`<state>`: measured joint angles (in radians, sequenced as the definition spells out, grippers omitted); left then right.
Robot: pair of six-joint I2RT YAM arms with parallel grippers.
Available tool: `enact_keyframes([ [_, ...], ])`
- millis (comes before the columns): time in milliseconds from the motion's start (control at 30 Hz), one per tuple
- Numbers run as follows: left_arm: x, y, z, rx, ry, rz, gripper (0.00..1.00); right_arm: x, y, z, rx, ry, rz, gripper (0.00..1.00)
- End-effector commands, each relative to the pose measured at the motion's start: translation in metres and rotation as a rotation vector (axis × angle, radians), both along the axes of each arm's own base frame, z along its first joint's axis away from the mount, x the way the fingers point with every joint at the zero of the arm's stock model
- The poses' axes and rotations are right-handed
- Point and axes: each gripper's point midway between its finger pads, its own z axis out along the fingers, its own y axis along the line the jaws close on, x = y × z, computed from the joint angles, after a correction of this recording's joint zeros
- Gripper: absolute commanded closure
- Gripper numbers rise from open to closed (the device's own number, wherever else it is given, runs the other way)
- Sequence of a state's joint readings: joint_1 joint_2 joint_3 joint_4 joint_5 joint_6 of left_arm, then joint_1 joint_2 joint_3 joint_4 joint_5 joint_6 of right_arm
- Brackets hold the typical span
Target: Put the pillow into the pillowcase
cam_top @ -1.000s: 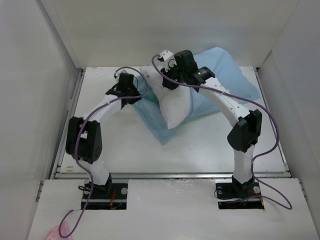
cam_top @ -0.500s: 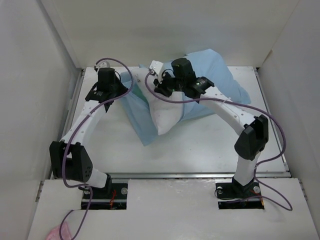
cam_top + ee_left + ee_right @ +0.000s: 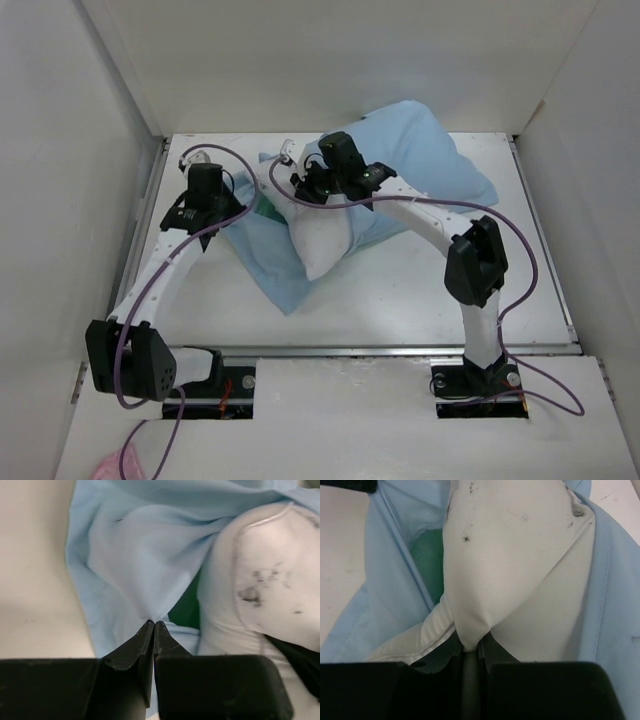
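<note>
The pillow point(image 3: 322, 240) lay partly inside the pillowcase point(image 3: 430, 150) on the worktop point(image 3: 400, 300), with one corner sticking out. The right fingers point(image 3: 492, 655) were clamped on the pillow between its corners. The left fingers point(image 3: 135, 647) were pinched together on pillowcase cloth.

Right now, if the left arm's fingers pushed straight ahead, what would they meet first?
The pillowcase: the left fingers pinch its blue cloth, and more folds seem to lie ahead. The pillow sits aside.

One pillow point(image 3: 322, 240), one pillowcase point(image 3: 430, 150), two arms point(image 3: 165, 268).
</note>
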<state>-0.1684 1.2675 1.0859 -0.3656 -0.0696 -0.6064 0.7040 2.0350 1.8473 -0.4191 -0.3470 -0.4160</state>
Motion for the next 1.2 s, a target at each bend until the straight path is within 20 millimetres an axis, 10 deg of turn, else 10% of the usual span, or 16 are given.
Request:
enact_keyframes([
  [0, 0.006, 0.045, 0.008, 0.092, -0.062, 0.185, 1.00, -0.008, -0.035, -0.011, -0.040, 0.142, -0.063, 1.00],
  [233, 0.011, 0.025, -0.048, 0.038, 0.082, 0.113, 1.00, -0.013, -0.026, 0.015, 0.024, 0.152, -0.040, 1.00],
  [467, 0.028, -0.006, -0.042, 0.064, 0.036, -0.069, 0.00, -0.019, -0.022, 0.017, 0.037, 0.179, -0.003, 1.00],
  [767, -0.005, -0.097, -0.068, 0.150, 0.043, -0.496, 0.00, 0.002, -0.029, 0.037, 0.090, 0.227, -0.110, 1.00],
  [1000, -0.003, -0.111, -0.074, 0.180, 0.032, -0.416, 0.00, 0.001, -0.030, 0.111, 0.242, 0.206, -0.118, 1.00],
  [1167, 0.036, -0.094, -0.068, 0.215, 0.044, -0.085, 0.00, -0.013, -0.033, 0.169, 0.331, 0.138, -0.082, 1.00],
])
